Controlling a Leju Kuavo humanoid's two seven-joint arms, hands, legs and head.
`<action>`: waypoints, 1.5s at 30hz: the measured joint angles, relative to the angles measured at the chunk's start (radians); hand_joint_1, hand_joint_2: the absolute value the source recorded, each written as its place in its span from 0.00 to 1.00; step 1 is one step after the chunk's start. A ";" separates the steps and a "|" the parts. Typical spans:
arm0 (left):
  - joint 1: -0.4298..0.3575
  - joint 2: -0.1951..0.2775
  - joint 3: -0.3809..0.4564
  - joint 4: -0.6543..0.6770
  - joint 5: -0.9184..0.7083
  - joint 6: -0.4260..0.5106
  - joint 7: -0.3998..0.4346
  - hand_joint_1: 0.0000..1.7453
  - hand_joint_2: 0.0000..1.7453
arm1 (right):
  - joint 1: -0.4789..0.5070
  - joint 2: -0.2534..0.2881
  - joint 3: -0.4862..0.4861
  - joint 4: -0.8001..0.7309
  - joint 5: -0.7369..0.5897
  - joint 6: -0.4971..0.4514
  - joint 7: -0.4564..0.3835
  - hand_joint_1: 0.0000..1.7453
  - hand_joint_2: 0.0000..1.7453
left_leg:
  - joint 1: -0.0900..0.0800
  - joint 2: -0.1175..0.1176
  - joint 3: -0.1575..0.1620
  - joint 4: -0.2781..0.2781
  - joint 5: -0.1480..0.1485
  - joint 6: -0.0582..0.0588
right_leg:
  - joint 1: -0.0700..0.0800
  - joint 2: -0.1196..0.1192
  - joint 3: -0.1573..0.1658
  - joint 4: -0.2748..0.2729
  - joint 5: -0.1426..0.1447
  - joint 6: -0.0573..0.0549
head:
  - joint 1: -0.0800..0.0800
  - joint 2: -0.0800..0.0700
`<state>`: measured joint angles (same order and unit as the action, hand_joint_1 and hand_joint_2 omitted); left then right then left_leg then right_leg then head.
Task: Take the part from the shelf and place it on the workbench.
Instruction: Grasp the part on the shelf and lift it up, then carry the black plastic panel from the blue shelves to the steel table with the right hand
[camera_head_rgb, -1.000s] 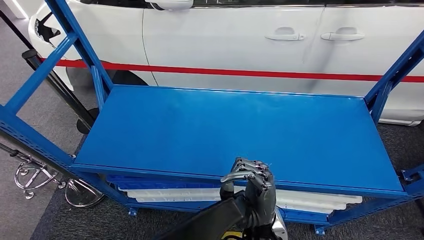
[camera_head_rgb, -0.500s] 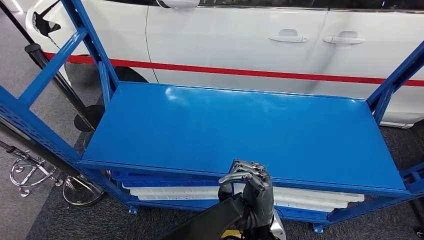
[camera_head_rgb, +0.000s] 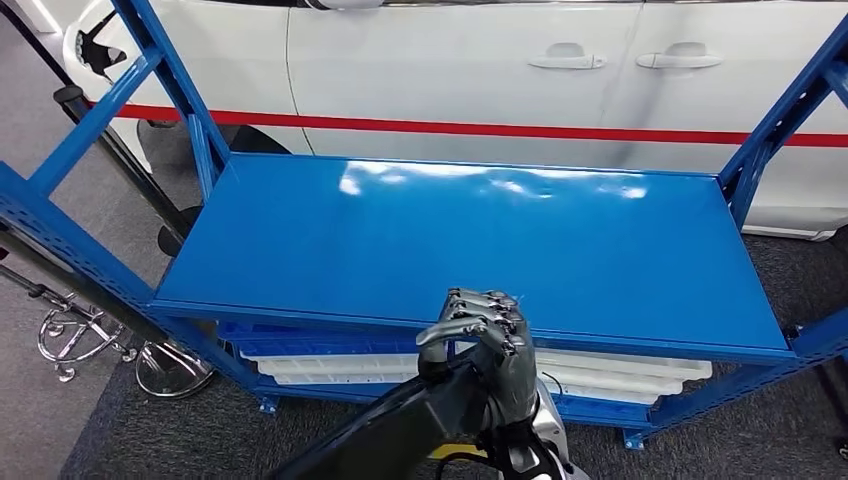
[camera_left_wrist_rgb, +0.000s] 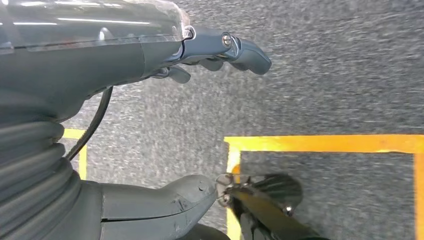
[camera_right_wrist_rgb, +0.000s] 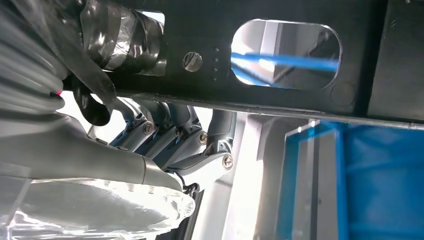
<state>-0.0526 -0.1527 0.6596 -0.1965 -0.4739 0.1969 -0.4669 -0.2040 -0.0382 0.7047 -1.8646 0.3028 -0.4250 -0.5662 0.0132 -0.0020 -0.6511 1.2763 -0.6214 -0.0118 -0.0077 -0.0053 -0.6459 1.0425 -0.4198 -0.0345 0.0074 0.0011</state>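
Head view, left to right: at 8 o'clock a chrome curled stand base (camera_head_rgb: 70, 335) sits on grey carpet just beside the blue steel rack (camera_head_rgb: 90, 255), whose perforated upright and slanted brace cross the left edge. The rack's top shelf (camera_head_rgb: 450, 240) is a smooth, glossy blue sheet, its front lip running from 9 toward 4 o'clock. Under that lip lie white ribbed crates (camera_head_rgb: 620, 372) on the lower level. At 6 o'clock the right hand (camera_head_rgb: 485, 355) has its fingers curled over the edge of a flat black part (camera_head_rgb: 390, 430), holding it in front of the shelf's front lip; the right wrist view shows this part (camera_right_wrist_rgb: 370, 60) has a rounded oblong cutout. Behind the rack, from 10 to 2 o'clock, stands a white car (camera_head_rgb: 450, 70) with a red stripe. The left hand (camera_left_wrist_rgb: 100, 60) hangs over speckled carpet and yellow floor tape (camera_left_wrist_rgb: 325, 143), thumb and fingers apart, holding nothing.
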 joint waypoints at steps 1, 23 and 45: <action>-0.001 0.000 0.000 0.000 -0.006 -0.001 0.004 0.00 1.00 | -0.012 0.003 0.007 0.006 0.007 0.003 0.011 1.00 1.00 | -0.001 0.000 0.042 -0.053 0.019 0.004 | 0.001 0.000 -0.012 0.001 0.009 0.001 | 0.000 0.000; -0.009 0.005 -0.011 0.000 -0.065 -0.018 0.027 0.00 1.00 | -0.183 0.101 0.112 0.238 0.082 0.006 0.147 1.00 1.00 | -0.005 0.008 -0.007 -0.250 0.249 0.016 | 0.000 0.007 0.126 -0.007 -0.105 0.023 | 0.000 0.000; -0.024 0.003 -0.054 0.000 -0.133 -0.021 0.047 0.00 1.00 | -0.164 0.114 0.143 0.332 0.140 -0.059 0.137 1.00 1.00 | -0.009 0.013 0.083 -0.307 0.201 0.056 | -0.005 0.002 -0.098 0.250 -0.145 0.053 | 0.000 0.000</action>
<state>-0.0763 -0.1498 0.6057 -0.1965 -0.6074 0.1758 -0.4202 -0.3682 0.0753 0.8481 -1.5324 0.4432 -0.4844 -0.4294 0.0042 0.0113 -0.5685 0.9698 -0.4204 0.0441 -0.0126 -0.0035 -0.7438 1.2926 -0.5643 0.0186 0.0075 0.0013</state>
